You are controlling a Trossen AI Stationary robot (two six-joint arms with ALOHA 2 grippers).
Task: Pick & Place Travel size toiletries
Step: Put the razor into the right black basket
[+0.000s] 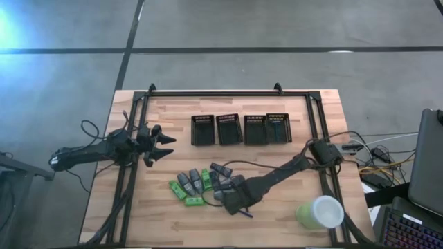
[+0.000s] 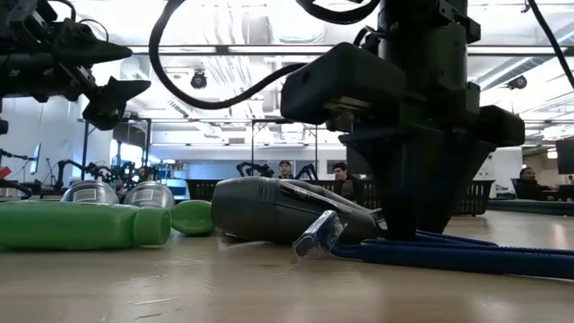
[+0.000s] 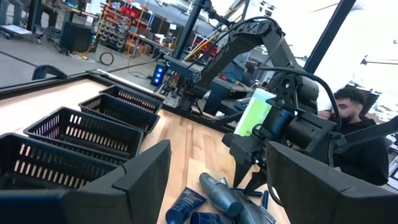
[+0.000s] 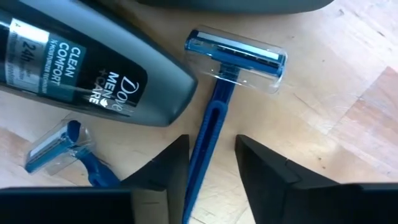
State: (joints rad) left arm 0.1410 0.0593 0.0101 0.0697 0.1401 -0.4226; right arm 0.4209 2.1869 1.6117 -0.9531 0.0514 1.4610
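- right end effector (image 4: 211, 165) is down on the desk (image 1: 277, 207) in the toiletry pile, fingers (image 4: 163, 168) either side of a blue razor's handle (image 4: 208, 134), a small gap left on each side. not clamped yet as far as i can see.
- razor head (image 4: 236, 57), under a clear cap, lies just ahead of the fingers; a grey dove bottle (image 4: 93, 68) lies right beside the handle, and a second razor (image 4: 59, 146) is near it.
- rest of the pile: green packets (image 1: 185, 194) and grey tubes (image 1: 190, 181) near the desk's front-middle. the four black mesh bins (image 1: 240, 129) stand in a row at the back.
- left end effector (image 1: 163, 146) hovers apart over the left side of the desk, holding nothing.
- step: grasp phase of the pick, i judge.
- next: finish the pinch on the handle, lift straight up so the dove bottle isn't dragged, then carry it to a bin.
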